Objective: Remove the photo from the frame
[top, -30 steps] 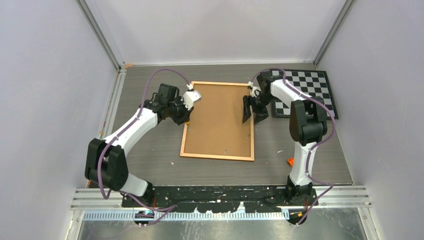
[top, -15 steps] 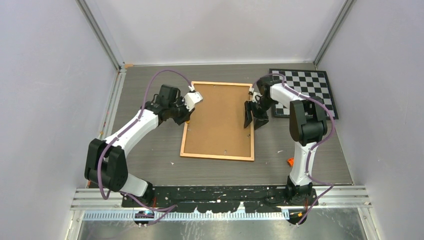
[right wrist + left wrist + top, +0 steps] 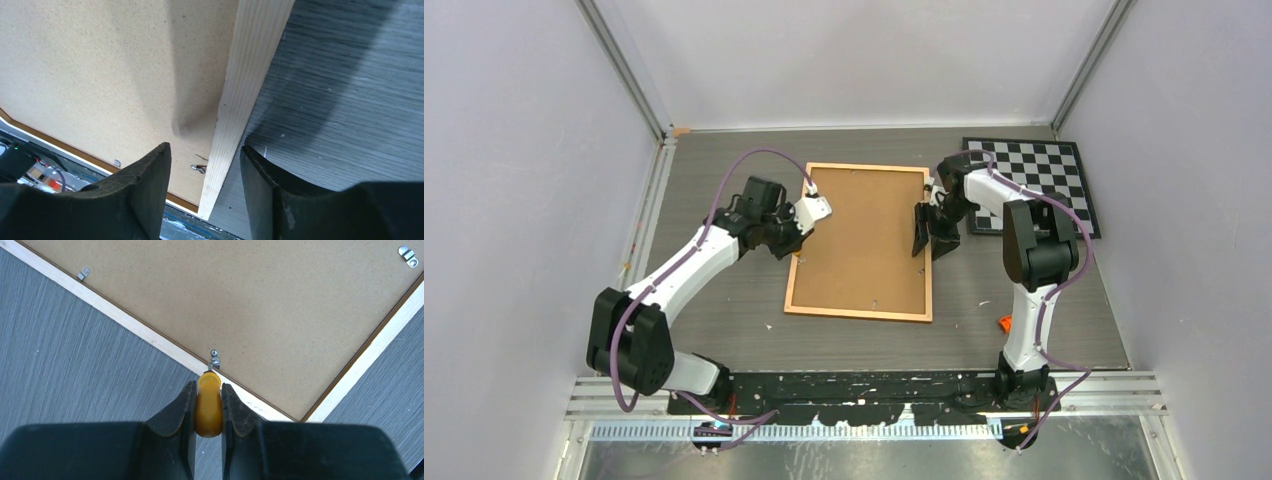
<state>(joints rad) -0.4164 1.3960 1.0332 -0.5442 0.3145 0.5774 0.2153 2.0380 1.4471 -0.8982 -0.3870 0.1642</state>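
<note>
The frame (image 3: 864,250) lies face down mid-table, its brown fibreboard back up inside an orange-brown border. The photo is hidden beneath that back. My left gripper (image 3: 796,250) is at the frame's left border, shut on a yellow tool handle (image 3: 208,407). The tool's tip meets a small metal clip (image 3: 214,360) on the light wood border (image 3: 150,337). My right gripper (image 3: 930,243) is open, one finger on each side of the right border (image 3: 247,75). Another clip (image 3: 199,169) shows between the right gripper's fingers (image 3: 150,180).
A black-and-white checkerboard (image 3: 1034,185) lies at the back right, just beyond the right arm. A small orange object (image 3: 1004,322) sits on the table near the right arm's base. Two more clips (image 3: 83,274) (image 3: 408,255) sit along the frame's edges. Walls enclose three sides.
The right gripper's fingers have narrowed somewhat and shifted slightly outward over the right border. The left arm has shifted a little along the left border, still holding the yellow tool.
</note>
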